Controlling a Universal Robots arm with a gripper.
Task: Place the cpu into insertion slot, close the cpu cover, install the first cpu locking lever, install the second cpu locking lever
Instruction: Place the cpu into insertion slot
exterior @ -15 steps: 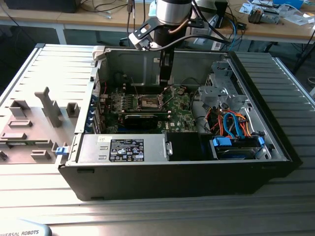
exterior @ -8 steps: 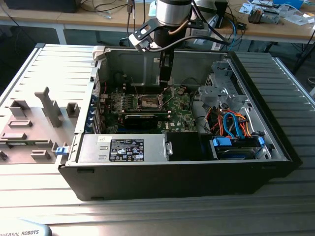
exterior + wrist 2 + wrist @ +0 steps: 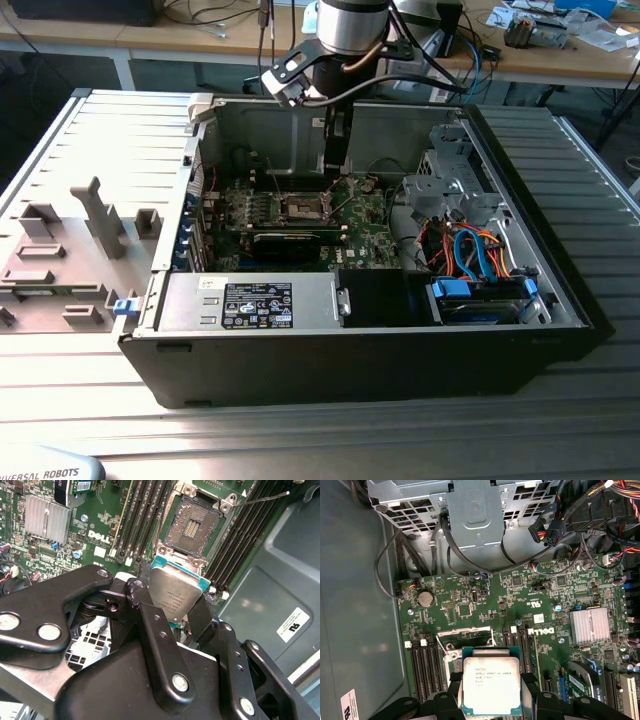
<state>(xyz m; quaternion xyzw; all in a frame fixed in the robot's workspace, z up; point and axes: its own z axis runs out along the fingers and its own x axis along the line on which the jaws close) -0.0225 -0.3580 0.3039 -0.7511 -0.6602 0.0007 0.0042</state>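
Observation:
My gripper [image 3: 176,611] is shut on the cpu [image 3: 175,592], a small square chip with a dull silvery top and a teal rim, gripped by two opposite edges. It hangs just off the insertion slot [image 3: 192,527], whose contacts lie bare inside a metal bracket. In the first wrist view the cpu [image 3: 491,685] sits between the black fingers [image 3: 445,702], and a thin silvery frame edge, probably the cpu cover [image 3: 462,639], shows beyond it. A thin wire locking lever [image 3: 262,499] sticks out past the slot. In the exterior view the gripper [image 3: 336,178] reaches down into the case over the slot [image 3: 303,208].
The open black computer case [image 3: 560,300] lies on a ribbed metal table. Memory slots [image 3: 145,515] flank the socket, with a finned heatsink [image 3: 590,625] nearby. A grey power supply box [image 3: 250,303] fills the front, and a drive cage [image 3: 450,185] with orange and blue cables [image 3: 480,250] stands toward the exterior view's right.

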